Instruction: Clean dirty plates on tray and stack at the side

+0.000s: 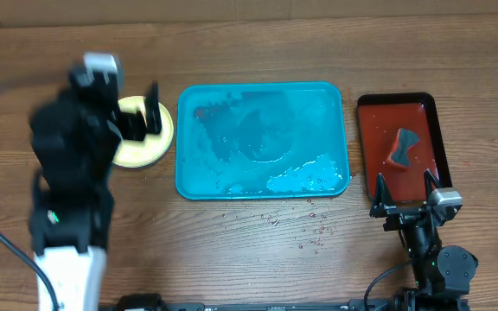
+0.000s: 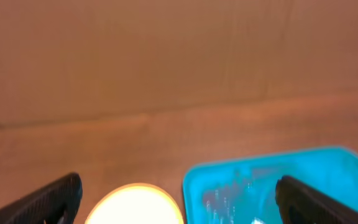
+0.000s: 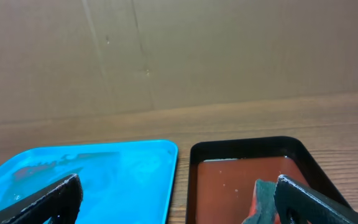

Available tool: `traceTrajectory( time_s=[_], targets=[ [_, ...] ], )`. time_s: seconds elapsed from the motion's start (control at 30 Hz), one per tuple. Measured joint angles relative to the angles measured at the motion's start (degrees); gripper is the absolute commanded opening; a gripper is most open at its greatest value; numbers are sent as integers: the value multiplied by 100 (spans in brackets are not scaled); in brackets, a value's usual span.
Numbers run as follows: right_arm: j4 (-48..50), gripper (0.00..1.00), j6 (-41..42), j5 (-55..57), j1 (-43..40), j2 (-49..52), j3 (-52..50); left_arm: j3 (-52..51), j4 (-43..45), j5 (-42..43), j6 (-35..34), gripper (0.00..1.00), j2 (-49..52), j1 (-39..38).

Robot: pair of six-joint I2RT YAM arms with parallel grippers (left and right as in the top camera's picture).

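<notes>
At the frame's left, the plates (image 1: pixel 141 152) lie stacked on the bench (image 1: pixel 258 250) beside the turquoise tray (image 1: pixel 266 138), the left gripper (image 1: pixel 143 117) spread apart above them, likely for release, while the right gripper (image 1: pixel 404 181), also apart, hovers by the sponge (image 1: pixel 400 147) on the dark red tray (image 1: pixel 372 130).

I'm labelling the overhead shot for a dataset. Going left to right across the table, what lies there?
yellow plate → turquoise tray → dark red tray
</notes>
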Motion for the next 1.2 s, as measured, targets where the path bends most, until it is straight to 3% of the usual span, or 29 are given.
traceTrajectory(
  time_s=[0.27, 0.43, 0.83, 1.2],
  targets=[
    [-2, 100, -2, -2, 2, 0, 0, -3023, 1410, 0, 94, 100, -2457, -2],
    [0, 100, -2, 2, 2, 0, 0, -4063, 1965, 0, 177, 100, -3550, -2],
    [0, 100, 2, 0, 2, 0, 0, -5515, 2074, 0, 452, 100, -5012, -2],
    [2, 100, 0, 0, 2, 0, 0, -5687, 1646, -7, 612, 100, -5525, -2]
  ],
)
